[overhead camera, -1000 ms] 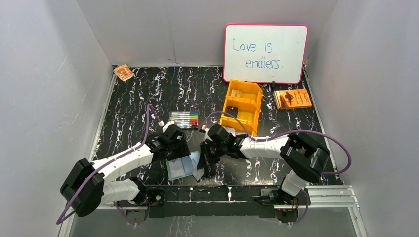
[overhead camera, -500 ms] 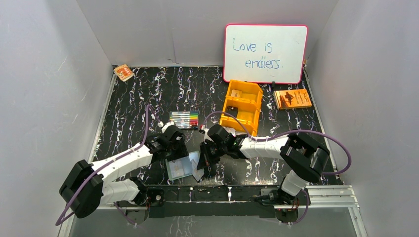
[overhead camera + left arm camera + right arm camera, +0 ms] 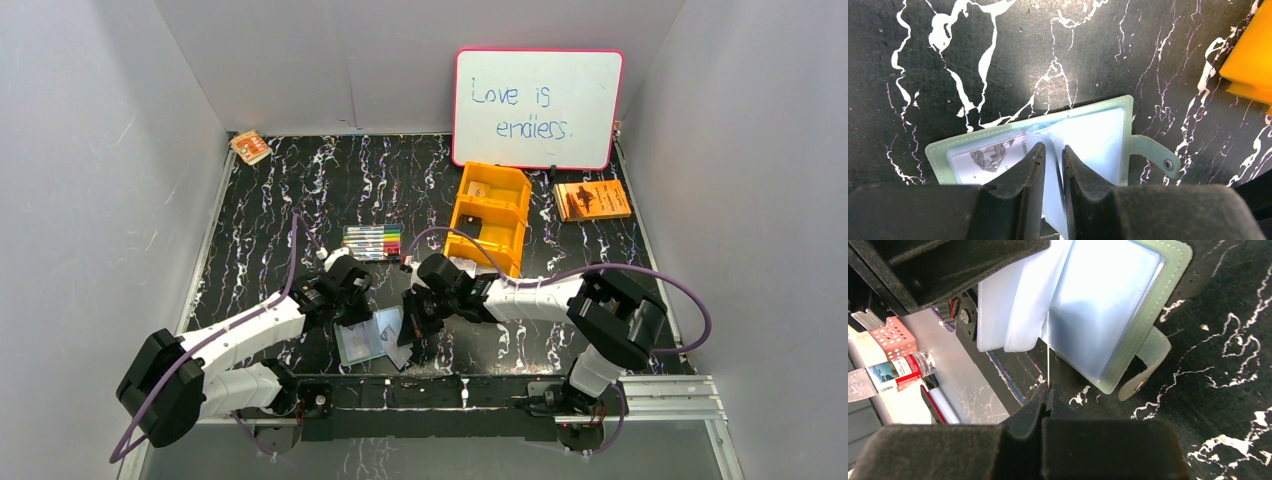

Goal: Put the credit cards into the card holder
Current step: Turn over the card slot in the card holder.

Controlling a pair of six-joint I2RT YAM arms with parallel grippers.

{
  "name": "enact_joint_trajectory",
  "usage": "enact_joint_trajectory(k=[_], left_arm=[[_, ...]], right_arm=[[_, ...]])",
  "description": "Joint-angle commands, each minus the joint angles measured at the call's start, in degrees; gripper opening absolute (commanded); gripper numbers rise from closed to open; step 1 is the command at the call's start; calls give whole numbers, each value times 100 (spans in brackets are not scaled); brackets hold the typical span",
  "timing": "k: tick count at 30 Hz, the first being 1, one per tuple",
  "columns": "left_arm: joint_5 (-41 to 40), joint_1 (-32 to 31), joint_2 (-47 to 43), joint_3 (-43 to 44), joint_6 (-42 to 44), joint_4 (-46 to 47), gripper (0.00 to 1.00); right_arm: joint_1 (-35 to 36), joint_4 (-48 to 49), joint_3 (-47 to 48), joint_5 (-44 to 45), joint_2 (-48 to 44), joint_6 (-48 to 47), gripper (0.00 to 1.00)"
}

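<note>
Your black marbled counter (image 3: 300,200) carries everything, with a whiteboard (image 3: 538,108) leaning on the back wall at the right. Before it sits the orange bin (image 3: 520,215), and an orange booklet (image 3: 592,200) lies just to the bin's right. Both arms reach in toward the middle of the near edge.

There you have the card holder (image 3: 362,342), lying open on the counter between the 2 end effectors, with its grey-green cover down and its pale blue-grey pockets up. Its side tab (image 3: 1154,154) points to the right in your left wrist view.

A row of markers (image 3: 372,241) lies just behind the arms' wrists. A small orange-and-white packet (image 3: 250,147) sits alone in the far left corner.

Your left end effector (image 3: 1054,150) is closing on 1 pocket leaf of the card holder, and the fingers are nearly together with the leaf between them but not yet pinched. Beside them, 1 card with a grey picture (image 3: 985,159) already sits in the left pocket.

Your right end effector (image 3: 1047,390) is pressed fully together on a thin white card (image 3: 1048,350). You see it edge-on, standing up from the fingertips with its far end among the raised pocket leaves.
</note>
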Motion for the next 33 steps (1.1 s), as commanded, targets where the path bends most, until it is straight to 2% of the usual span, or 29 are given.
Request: enact_joint_trajectory(k=[1, 9, 14, 23, 33], left_arm=[[-187, 37, -175, -64, 39, -185, 16], [-212, 45, -193, -51, 35, -223, 11], [-232, 44, -222, -24, 39, -255, 10], [-267, 41, -268, 14, 22, -348, 10], [-241, 47, -298, 5, -7, -378, 11]], right_arm=[[31, -158, 161, 270, -361, -140, 0], [60, -913, 123, 690, -1100, -327, 0], [159, -1223, 348, 609, -1302, -605, 0], [378, -918, 626, 311, -869, -640, 0], [475, -971, 973, 433, -197, -573, 0]])
